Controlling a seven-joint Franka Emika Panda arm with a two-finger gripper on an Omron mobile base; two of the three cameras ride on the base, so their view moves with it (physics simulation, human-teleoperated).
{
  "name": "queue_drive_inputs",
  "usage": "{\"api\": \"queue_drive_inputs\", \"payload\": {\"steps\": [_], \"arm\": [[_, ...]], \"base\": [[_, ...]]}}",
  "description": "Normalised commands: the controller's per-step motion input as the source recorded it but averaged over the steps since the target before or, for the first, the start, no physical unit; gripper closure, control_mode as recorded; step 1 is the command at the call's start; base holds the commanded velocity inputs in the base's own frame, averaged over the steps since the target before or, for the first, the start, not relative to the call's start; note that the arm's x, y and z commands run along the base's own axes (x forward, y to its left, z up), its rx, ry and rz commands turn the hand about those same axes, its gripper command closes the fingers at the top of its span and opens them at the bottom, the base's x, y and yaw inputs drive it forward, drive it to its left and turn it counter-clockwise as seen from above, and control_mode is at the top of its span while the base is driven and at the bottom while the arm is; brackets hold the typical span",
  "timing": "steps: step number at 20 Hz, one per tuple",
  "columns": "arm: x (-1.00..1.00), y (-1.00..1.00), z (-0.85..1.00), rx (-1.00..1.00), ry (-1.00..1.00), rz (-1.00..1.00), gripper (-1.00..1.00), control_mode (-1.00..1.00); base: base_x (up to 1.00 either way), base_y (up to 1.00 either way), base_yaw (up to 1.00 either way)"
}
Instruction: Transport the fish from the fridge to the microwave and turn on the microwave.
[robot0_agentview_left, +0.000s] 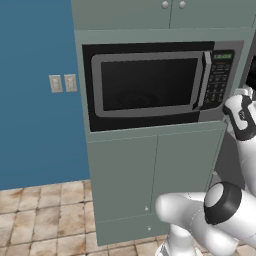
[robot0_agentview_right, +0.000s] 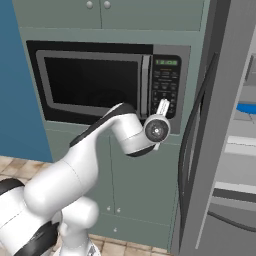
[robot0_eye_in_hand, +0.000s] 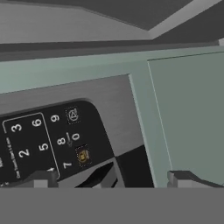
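Observation:
The microwave (robot0_agentview_right: 95, 82) sits in a grey-green cabinet with its dark-windowed door shut, and the same microwave (robot0_agentview_left: 150, 85) faces me in the left base view. My gripper (robot0_agentview_right: 163, 104) points forward at the lower left of the black keypad (robot0_agentview_right: 165, 82). In the hand view the gripper (robot0_eye_in_hand: 113, 179) is open, nothing between its fingertips (robot0_eye_in_hand: 41, 178), with the keypad (robot0_eye_in_hand: 43, 140) just ahead and a small yellow button (robot0_eye_in_hand: 82, 155) near its corner. The fridge (robot0_agentview_right: 240, 150) stands open at the right. A bright blue patch (robot0_agentview_right: 247, 107) lies on one shelf; I cannot tell whether it is the fish.
The fridge's thick grey door (robot0_agentview_right: 212, 125) juts out close beside my arm on the right. Cabinet doors (robot0_agentview_left: 150, 170) lie below the microwave and more cabinets (robot0_agentview_right: 100, 12) above. A blue wall with two outlet plates (robot0_agentview_left: 63, 83) stands left, over a tiled floor (robot0_agentview_left: 40, 215).

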Motion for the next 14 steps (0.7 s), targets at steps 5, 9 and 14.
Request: {"api": "queue_drive_inputs", "payload": {"steps": [5,9,14], "arm": [[0.11,0.00,-0.03,0.01,0.01,0.00,-1.00,-1.00],[0.09,0.00,-0.08,0.00,0.04,0.00,-1.00,-1.00],[0.09,0.00,-0.09,0.00,0.06,0.00,-1.00,-1.00]], "base": [[0.00,0.00,0.00],[0.00,0.00,0.00],[0.00,0.00,0.00]]}}
